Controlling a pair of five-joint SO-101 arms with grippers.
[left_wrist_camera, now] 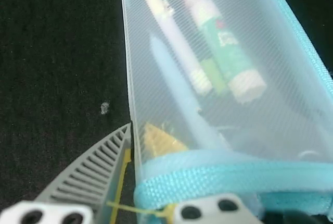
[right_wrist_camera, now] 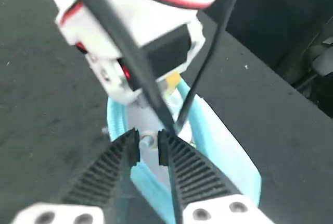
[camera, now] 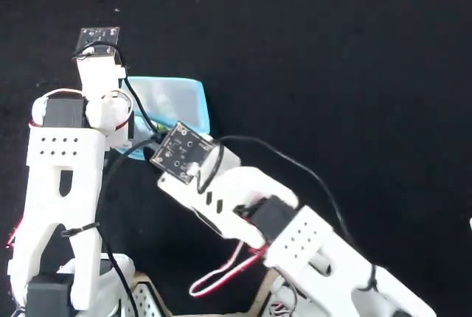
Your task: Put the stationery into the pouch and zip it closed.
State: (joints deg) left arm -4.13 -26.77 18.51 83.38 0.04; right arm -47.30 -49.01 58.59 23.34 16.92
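**High view.** The light-blue mesh pouch [camera: 177, 99] lies on the black table [camera: 354, 74], in its left half and away from every edge. The left arm [camera: 59, 177] stands over the pouch's left end. The right arm [camera: 243, 199] comes in from the near right corner to the pouch's near side.

**Left wrist view.** Through the mesh show a glue stick [left_wrist_camera: 229, 52], a pale pen [left_wrist_camera: 177, 47] and a yellow item [left_wrist_camera: 158, 140]. The left pincer [left_wrist_camera: 125, 177] sits at the pouch's zipper end. Whether it grips cannot be told.

**Right wrist view.** The right pincer [right_wrist_camera: 148, 148] is narrow, pinching the end of a pale-blue pen-like item.
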